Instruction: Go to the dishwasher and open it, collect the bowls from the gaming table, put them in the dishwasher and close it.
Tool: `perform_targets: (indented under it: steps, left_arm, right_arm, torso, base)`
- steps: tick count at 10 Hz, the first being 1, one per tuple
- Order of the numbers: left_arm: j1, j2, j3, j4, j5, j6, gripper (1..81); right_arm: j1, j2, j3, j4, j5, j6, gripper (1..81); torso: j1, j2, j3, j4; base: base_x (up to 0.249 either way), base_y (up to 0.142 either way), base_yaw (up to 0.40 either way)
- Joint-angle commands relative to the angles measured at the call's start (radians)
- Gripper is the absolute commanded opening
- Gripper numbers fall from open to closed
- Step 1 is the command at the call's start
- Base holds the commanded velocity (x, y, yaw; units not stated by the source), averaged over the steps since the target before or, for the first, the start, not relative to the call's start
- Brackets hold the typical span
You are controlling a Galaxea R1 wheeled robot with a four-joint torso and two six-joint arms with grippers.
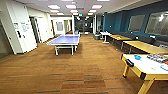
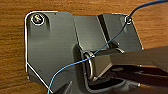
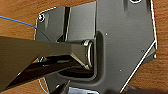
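Brown carpet lies under both my wrists, and I cannot tell whether either tool is apart or together. Ahead to my right, the gaming table [image 1: 146,67], a white surface with a yellow edge, carries a blue bowl [image 1: 137,57] and game boxes [image 1: 157,57]. Further off stands a blue ping-pong table [image 1: 64,40].

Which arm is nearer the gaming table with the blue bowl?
Likely right: the gaming table stands off to the robot's right. Both wrist views show floor below, so neither is over it.
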Motion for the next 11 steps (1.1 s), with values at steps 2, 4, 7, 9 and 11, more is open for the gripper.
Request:
perform_targets:
  steps: [2, 4, 7, 9, 11]
  left_arm:
    - [-0.037, 0.001, 0.004, -0.003, 0.046, 0.004, 81.1]
    - [-0.036, 0.001, 0.004, -0.003, 0.046, 0.004, 81.1]
    - [-0.036, -0.001, 0.004, -0.003, 0.046, 0.001, 81.1]
    - [-0.036, -0.002, 0.004, -0.003, 0.046, 0.001, 81.1]
    - [-0.036, -0.002, 0.004, 0.000, 0.046, 0.000, 81.1]
  right_arm:
    - [0.046, 0.006, 0.002, -0.005, -0.053, -0.004, 81.1]
    - [0.046, 0.006, 0.002, -0.005, -0.053, -0.004, 81.1]
    - [0.046, 0.006, 0.002, -0.005, -0.053, -0.004, 81.1]
    - [0.046, 0.006, 0.002, -0.005, -0.053, -0.004, 81.1]
    - [0.046, 0.006, 0.000, -0.005, -0.053, -0.004, 81.1]
  torso:
    - [0.000, 0.000, 0.000, 0.000]
    - [0.000, 0.000, 0.000, 0.000]
    - [0.000, 0.000, 0.000, 0.000]
    - [0.000, 0.000, 0.000, 0.000]
    - [0.000, 0.000, 0.000, 0.000]
  base:
    - [0.000, 0.000, 0.000]
    - [0.000, 0.000, 0.000]
    - [0.000, 0.000, 0.000]
    - [0.000, 0.000, -0.052]
    - [0.000, 0.000, -0.320]
